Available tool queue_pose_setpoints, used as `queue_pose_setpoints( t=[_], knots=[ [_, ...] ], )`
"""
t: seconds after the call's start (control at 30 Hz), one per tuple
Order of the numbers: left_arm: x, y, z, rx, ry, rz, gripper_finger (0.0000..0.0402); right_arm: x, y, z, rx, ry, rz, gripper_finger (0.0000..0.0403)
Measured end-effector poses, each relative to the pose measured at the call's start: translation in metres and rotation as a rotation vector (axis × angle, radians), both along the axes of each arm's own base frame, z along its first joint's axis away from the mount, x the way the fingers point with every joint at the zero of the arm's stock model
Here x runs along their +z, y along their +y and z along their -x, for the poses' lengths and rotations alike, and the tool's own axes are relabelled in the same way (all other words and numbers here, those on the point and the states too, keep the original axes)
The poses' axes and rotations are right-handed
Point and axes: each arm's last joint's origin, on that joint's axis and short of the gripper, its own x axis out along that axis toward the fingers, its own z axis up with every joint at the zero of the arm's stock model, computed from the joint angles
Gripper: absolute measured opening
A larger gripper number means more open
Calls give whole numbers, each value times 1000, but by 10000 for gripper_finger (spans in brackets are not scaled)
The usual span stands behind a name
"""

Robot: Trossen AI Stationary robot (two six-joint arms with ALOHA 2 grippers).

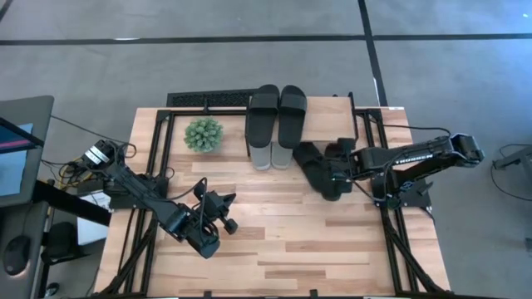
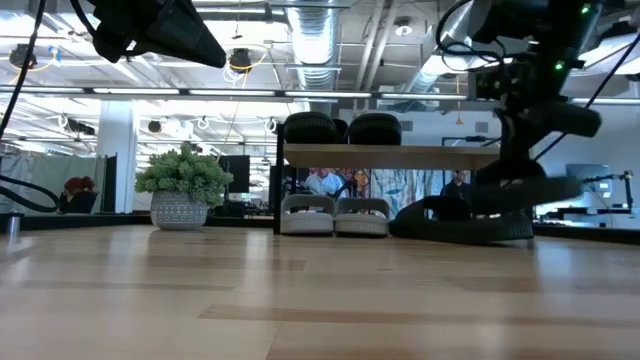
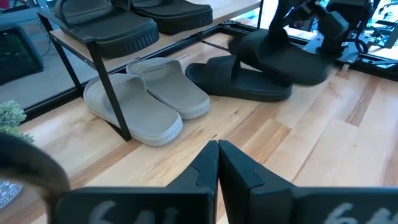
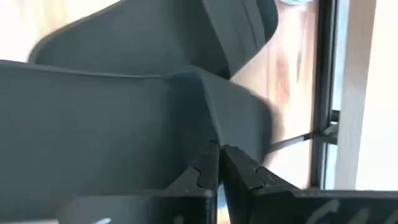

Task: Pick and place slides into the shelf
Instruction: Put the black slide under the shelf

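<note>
Ahead of my left hand (image 1: pixel 218 218) the counter (image 1: pixel 283 249) lies bare, a free lane up to the shelf (image 1: pixel 332 106). A black pair (image 1: pixel 278 115) fills the left of the shelf's top board and a grey pair (image 2: pixel 335 215) the floor beneath it. The potted plant (image 1: pixel 204 134) guards the left, and two black slides (image 1: pixel 320 169) with my right hand (image 1: pixel 336 170) crowd the right.

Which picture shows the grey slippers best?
The left wrist view: the grey slippers lie side by side under the shelf, seen whole. The high view shows only their heels; the low view shows them small, end-on. The right wrist view misses them.
</note>
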Motion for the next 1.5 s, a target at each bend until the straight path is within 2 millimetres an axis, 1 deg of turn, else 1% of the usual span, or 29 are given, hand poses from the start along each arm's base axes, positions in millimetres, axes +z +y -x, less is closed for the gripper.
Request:
queue_pose_setpoints(
  t=[0.3, 0.4, 0.53, 0.9, 1.07, 1.5],
  knots=[
    [0, 0, 0, 2, -11, 9, 0, 2, 1, 1, 38, 12, 6, 0],
    [0, 0, -1, 2, -13, 11, 0, -2, 2, 2, 48, 21, -33, 0],
    [0, 0, -1, 2, -13, 11, 0, -6, 7, -1, 81, -18, -94, 0],
    [1, 0, -2, 9, -22, 12, 0, -16, 19, -14, 133, -31, -108, 0],
    [1, 0, -2, 9, -26, 16, 0, -17, 21, -14, 128, -37, -120, 0],
    [2, 1, -2, 18, -35, -5, 0, 5, 22, -7, 111, 50, -177, 0]
  ],
)
